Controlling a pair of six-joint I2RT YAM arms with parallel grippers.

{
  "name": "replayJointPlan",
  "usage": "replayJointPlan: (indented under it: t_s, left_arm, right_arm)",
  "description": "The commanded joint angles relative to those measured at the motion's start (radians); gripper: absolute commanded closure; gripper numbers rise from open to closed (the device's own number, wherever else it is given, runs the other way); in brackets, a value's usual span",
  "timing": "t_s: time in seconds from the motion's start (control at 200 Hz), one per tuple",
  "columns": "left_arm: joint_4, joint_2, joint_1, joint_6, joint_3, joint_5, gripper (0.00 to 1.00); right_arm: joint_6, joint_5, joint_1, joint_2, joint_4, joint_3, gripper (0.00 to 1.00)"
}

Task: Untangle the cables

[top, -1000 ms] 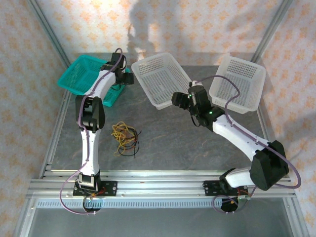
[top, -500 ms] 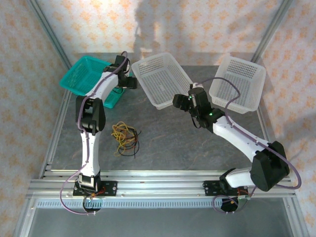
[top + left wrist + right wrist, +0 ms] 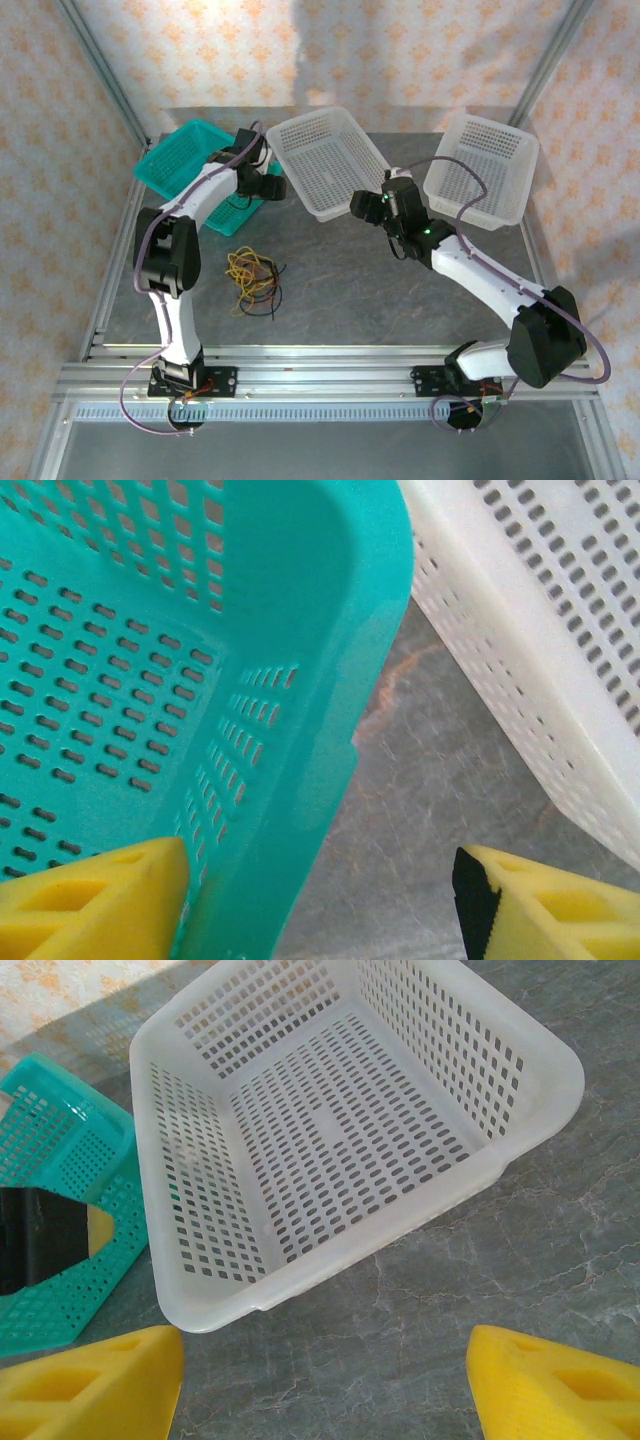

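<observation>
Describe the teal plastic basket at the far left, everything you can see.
The teal perforated plastic basket is rectangular and glossy, with slotted floor and walls, a smooth rim and rounded corners. It sits far left on the grey marbled table, partly hidden by the left arm. The open left gripper straddles its wall, one yellow jaw inside, one outside; contact unclear. A strip of table separates it from the white perforated basket.

Left arm point(image 3: 200, 190) and right arm point(image 3: 470, 265) reach forward (elbows bent), jaws wide, seemingly empty.
</observation>
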Motion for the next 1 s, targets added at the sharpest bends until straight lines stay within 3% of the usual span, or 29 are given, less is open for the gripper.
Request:
replayJointPlan:
  t_s: [0.0, 0.235, 0.521, 0.726, 0.996]
  left_arm:
    - [0.047, -0.054, -0.022, -0.014, -0.080, 0.073, 0.29]
    - [0.093, -0.166, -0.069, -0.029, -0.226, 0.116, 0.27]
    - [0.183, -0.217, -0.069, -0.133, -0.186, -0.060, 0.01]
    - [0.196, -0.132, -0.048, -0.282, -0.084, -0.203, 0.01]
    - [0.171, 0.043, -0.016, -0.352, 0.113, -0.231, 0.01]
  right_arm:
    - [0.007, 0.027, 0.007, -0.006, 0.017, 0.000, 0.25]
    - [-0.001, 0.077, 0.007, -0.023, 0.008, -0.009, 0.26]
    - [-0.033, 0.248, 0.001, -0.011, -0.020, 0.016, 0.24]
    - [-0.052, 0.274, -0.081, 0.021, -0.070, 0.080, 0.21]
    - [-0.073, 0.158, -0.201, 0.039, -0.120, 0.128, 0.21]
